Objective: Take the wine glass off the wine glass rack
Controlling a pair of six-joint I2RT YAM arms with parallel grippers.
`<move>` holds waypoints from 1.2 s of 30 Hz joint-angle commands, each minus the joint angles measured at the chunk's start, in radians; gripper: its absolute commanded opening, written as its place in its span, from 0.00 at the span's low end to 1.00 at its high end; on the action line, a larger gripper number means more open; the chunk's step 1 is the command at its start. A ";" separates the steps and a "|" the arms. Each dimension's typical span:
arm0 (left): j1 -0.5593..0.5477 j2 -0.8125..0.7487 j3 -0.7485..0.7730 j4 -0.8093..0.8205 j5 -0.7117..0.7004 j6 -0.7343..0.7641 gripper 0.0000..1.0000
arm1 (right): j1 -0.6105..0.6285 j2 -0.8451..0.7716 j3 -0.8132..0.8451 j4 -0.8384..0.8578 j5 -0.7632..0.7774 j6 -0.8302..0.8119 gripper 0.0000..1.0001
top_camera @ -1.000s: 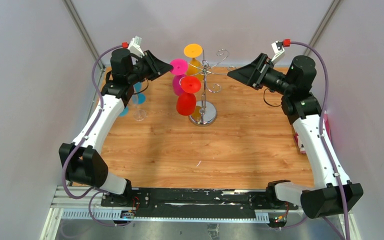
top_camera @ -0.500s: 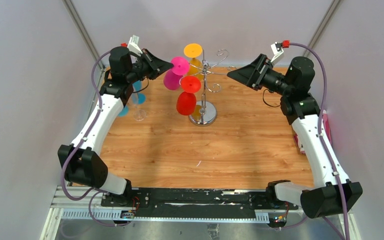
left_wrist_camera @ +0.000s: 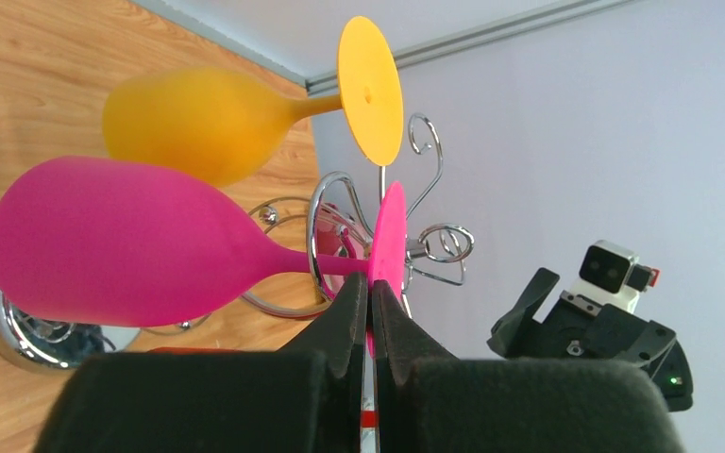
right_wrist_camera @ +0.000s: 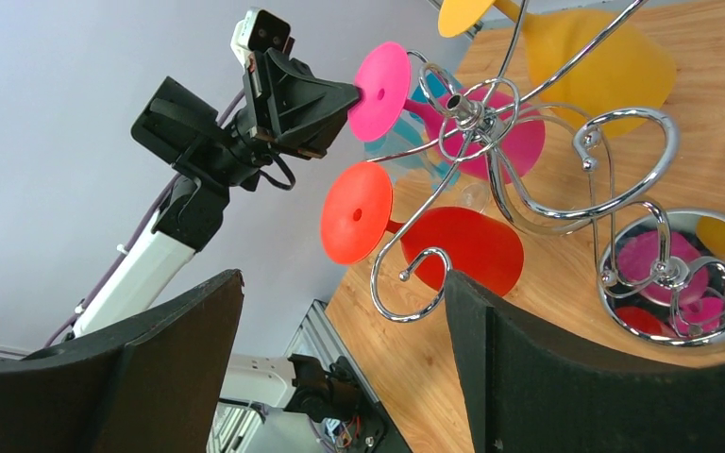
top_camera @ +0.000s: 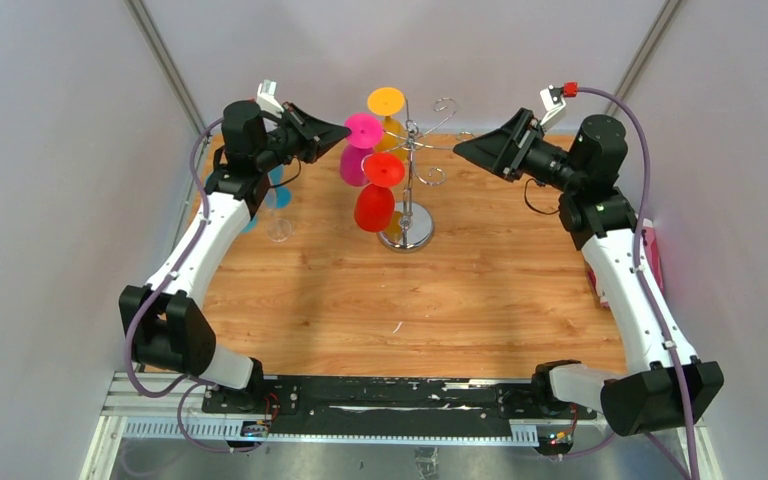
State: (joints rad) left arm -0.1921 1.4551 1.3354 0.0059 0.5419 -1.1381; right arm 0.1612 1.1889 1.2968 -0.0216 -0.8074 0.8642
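Left arm (top_camera: 195, 245) has edged in at the rack (top_camera: 407, 235). The left jaws were part open 1 s ago and are now together. In the left wrist view their tips meet the lower rim of the pink glass (left_wrist_camera: 113, 241) foot (left_wrist_camera: 389, 236), so they look clamped on that thin disc. The bowl swung out toward the left arm 0.5 s ago and now hangs back nearer the pole.

Right arm (top_camera: 620, 270) is almost unmoved. Right jaws are wide apart, holding nothing, aimed at the rack from the other side.

The pink glass is still on the rack, upside down, stem in a wire curl, foot on top. The red glass (top_camera: 373, 208) and yellow glass (top_camera: 386, 101) hang beside it, untouched.

Likely meaning: the grasp is made and removal has not started. The stem has to slide out of the curl without knocking the red glass just beside it. A grip on the rim alone may slip.

Room: plain pale walls (top_camera: 50, 200) on 3 sides. Table (top_camera: 410, 320) is wood grain, with a metal rail (top_camera: 380, 395) at the near edge. A clear glass (top_camera: 279, 230) and 2 blue ones stand far left, partly hidden behind the left arm. Something pink sits at the right edge behind the right arm, and I cannot tell what it is. A small white speck (top_camera: 397, 326) lies mid-table.
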 commanded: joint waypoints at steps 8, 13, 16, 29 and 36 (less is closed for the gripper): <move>-0.012 0.025 -0.007 0.131 0.024 -0.092 0.00 | -0.016 0.019 -0.027 0.076 -0.043 0.040 0.82; -0.010 0.020 0.028 0.101 -0.002 -0.092 0.00 | -0.015 0.042 -0.025 0.095 -0.054 0.059 0.82; -0.004 0.020 0.046 0.072 -0.022 -0.081 0.00 | -0.015 0.056 -0.027 0.104 -0.061 0.067 0.82; 0.049 0.026 0.088 -0.001 -0.086 -0.036 0.00 | -0.014 0.103 -0.024 0.126 -0.073 0.085 0.81; 0.043 0.126 0.194 -0.001 -0.053 -0.043 0.00 | -0.018 0.107 -0.028 0.146 -0.079 0.095 0.81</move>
State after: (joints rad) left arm -0.1478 1.5291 1.4639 -0.0055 0.4755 -1.1866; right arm 0.1612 1.2964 1.2774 0.0849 -0.8585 0.9482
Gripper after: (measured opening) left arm 0.038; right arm 0.814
